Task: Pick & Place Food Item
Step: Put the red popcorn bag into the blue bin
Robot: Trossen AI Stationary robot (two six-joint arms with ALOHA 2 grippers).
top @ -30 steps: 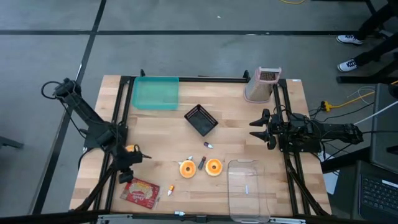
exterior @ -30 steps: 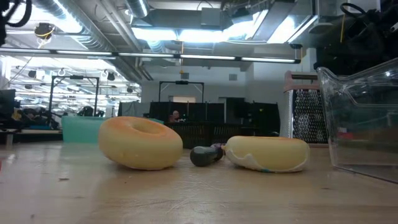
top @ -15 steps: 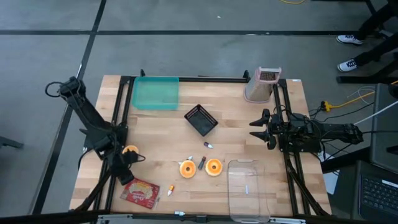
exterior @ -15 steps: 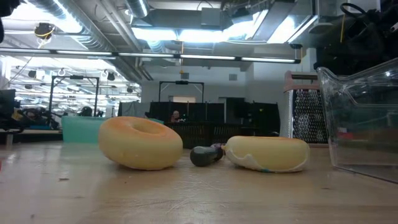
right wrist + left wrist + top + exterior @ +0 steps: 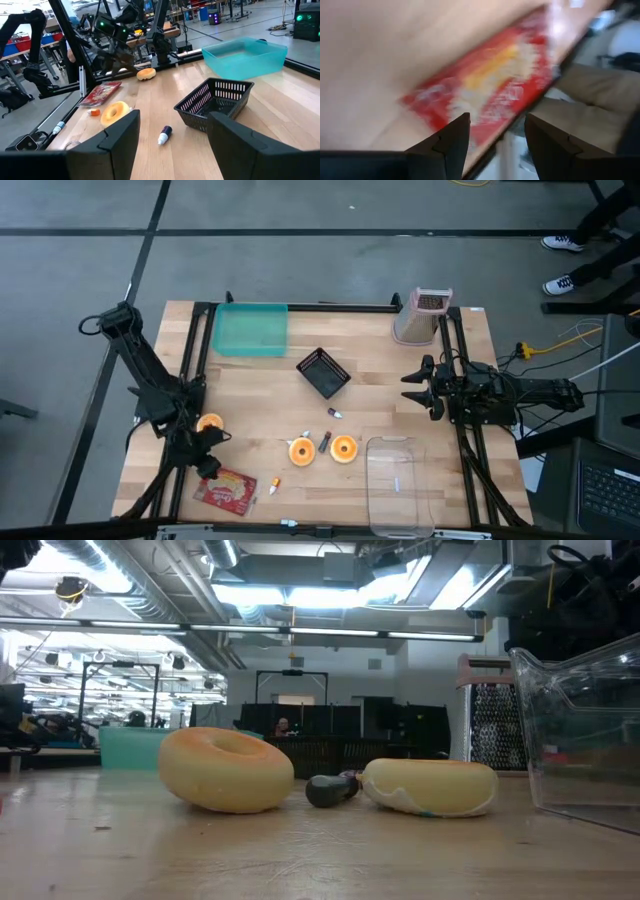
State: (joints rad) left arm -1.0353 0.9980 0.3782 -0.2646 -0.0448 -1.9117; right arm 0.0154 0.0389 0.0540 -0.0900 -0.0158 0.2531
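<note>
Wooden boards make the table [image 5: 380,380], which stands on a grey floor. Nearest the front edge lies a red food packet [image 5: 226,489], with a clear plastic container [image 5: 398,483] farther along that edge. The left gripper [image 5: 208,464] hangs just above the packet's far-left corner; its fingers [image 5: 451,145] stand apart with nothing between them, and the packet [image 5: 485,95] fills its wrist view. Just beside the left arm rests one small orange doughnut [image 5: 209,422]. Near the middle of the front half sit two more doughnuts [image 5: 301,450], with a small dark marker [image 5: 324,440] between them. Farther back, in the centre, is a black mesh basket [image 5: 323,372], tilted to the table edges. The right gripper [image 5: 420,386] waits at the right side, fingers spread wide and empty. At the far edge are a teal tray [image 5: 251,328] and a metal grater [image 5: 420,315].
</note>
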